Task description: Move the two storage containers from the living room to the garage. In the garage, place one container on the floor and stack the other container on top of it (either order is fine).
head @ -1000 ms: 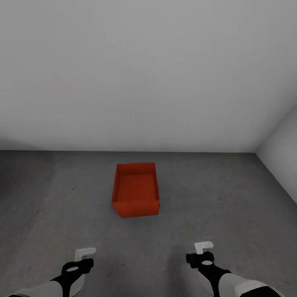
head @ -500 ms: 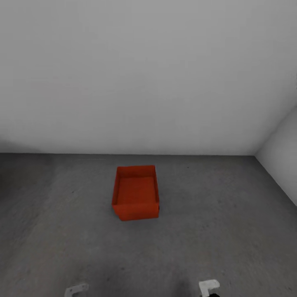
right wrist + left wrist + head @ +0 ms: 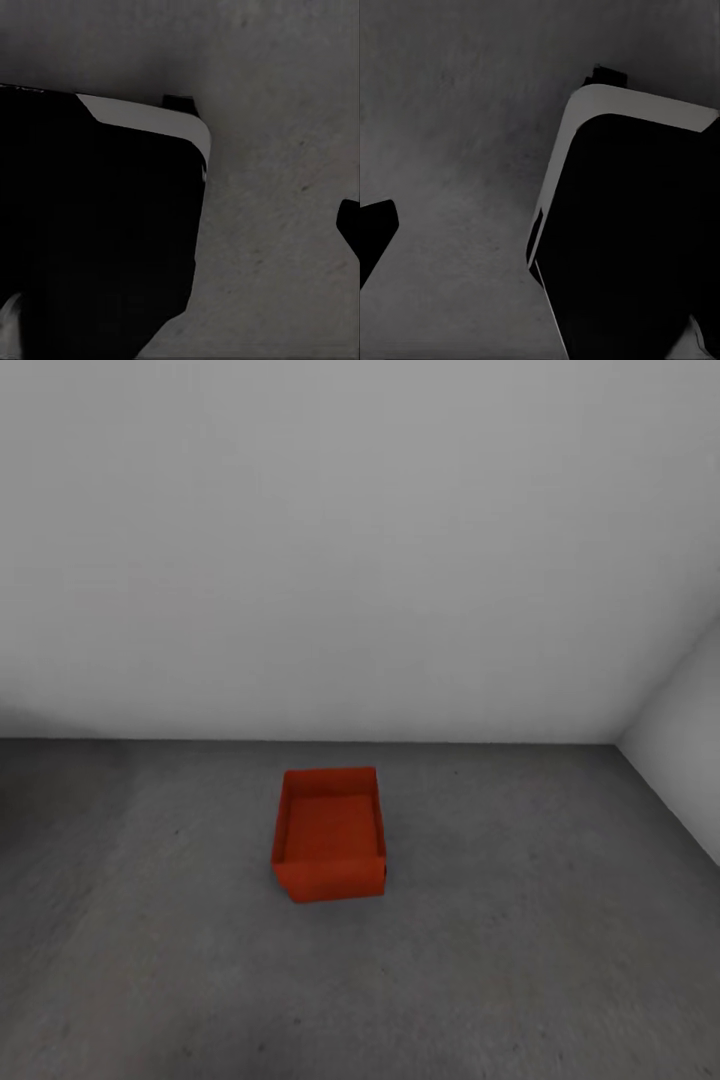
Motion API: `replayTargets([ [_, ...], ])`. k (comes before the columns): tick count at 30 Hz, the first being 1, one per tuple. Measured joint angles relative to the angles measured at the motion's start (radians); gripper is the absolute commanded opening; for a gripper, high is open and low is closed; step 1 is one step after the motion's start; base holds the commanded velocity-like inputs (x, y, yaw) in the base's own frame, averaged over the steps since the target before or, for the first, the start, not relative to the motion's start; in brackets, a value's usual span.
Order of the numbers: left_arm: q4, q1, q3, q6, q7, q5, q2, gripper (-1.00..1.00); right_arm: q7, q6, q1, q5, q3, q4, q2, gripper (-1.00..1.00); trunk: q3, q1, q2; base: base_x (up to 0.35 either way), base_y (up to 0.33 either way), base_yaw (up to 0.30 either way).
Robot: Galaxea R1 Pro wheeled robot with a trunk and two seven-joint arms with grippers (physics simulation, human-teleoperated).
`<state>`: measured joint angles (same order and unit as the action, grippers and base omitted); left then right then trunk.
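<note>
The light-grey wall (image 3: 360,540) takes up the upper half of the head view and meets a second wall (image 3: 685,740) in a corner at the right. Below it lies the dark grey concrete floor (image 3: 540,920), mottled and rough. On this floor, a little left of the middle and well apart from both walls, stands one orange-red storage container (image 3: 330,848), upright and open at the top; a second edge seems to show at its lower front corner, but whether another bin sits under it cannot be told. In the left wrist view the same floor (image 3: 450,150) appears beside a big black body with a pale rim (image 3: 637,247), probably part of the robot. The right wrist view gives a similar dark body (image 3: 97,232). Whether the fingers of either gripper are apart or together cannot be told.
</note>
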<state>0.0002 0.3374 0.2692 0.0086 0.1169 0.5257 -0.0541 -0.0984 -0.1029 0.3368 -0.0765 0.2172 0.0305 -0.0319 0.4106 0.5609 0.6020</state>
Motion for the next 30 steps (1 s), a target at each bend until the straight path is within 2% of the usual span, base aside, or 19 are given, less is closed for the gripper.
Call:
replayTargets([
  [5, 0.0, -0.021, 0.0, -0.017, -0.002, 0.003, 0.022, 1.0, 0.001, -0.003, -0.035, -0.004, -0.001, 0.0, 0.001, 1.0, -0.008, 0.0, 0.0, 0.0, 0.0, 0.0],
  [8, 0.0, -0.036, 0.0, -0.02, -0.003, 0.003, 0.026, 1.0, 0.001, -0.008, -0.056, -0.005, -0.001, 0.0, 0.002, 1.0, -0.013, 0.0, 0.0, 0.0, 0.0, 0.0],
  [18, -0.004, -0.046, 0.004, -0.032, -0.002, -0.009, 0.025, 1.0, 0.001, -0.014, -0.091, -0.004, -0.001, 0.0, 0.002, 1.0, -0.029, 0.0, 0.0, 0.0, 0.0, 0.0],
  [30, -0.005, -0.046, 0.004, -0.034, -0.001, -0.008, 0.025, 1.0, 0.003, -0.014, -0.096, -0.001, 0.0, 0.0, 0.002, 1.0, -0.049, 0.0, 0.0, 0.0, 0.0, 0.0],
])
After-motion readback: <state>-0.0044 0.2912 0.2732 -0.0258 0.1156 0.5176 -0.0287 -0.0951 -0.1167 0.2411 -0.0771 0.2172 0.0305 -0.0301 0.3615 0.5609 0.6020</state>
